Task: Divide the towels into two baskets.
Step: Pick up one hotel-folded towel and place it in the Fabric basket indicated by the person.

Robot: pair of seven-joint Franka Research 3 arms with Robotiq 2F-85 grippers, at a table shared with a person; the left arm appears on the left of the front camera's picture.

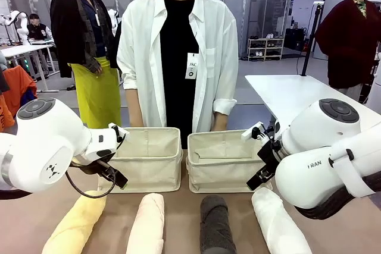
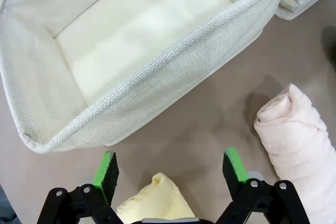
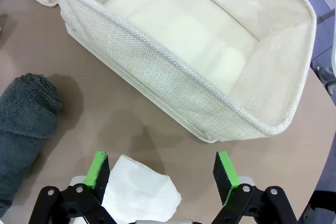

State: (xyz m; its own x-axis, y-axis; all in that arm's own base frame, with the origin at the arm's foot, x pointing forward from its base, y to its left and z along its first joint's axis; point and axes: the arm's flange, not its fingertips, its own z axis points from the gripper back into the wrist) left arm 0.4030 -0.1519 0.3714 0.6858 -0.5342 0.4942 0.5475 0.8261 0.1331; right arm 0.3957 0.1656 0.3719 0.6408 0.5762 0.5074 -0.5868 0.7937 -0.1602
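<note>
Fig.: L hand (image 2: 170,162), released, over yellow towel (image 2: 156,204) end at frame bottom; R hand (image 3: 164,165), released, over white towel (image 3: 137,194) end. L basket (image 2: 173,82), R basket (image 3: 157,72) fill upper frame, on surface (image 2: 220,116).

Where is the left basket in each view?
Front: left basket sits left of centre, at mid-height.
Left wrist: across the upper half.
Right wrist: top-left corner, cut off by the edge.
Shared landmark: right basket, right beside it in every view.
</note>
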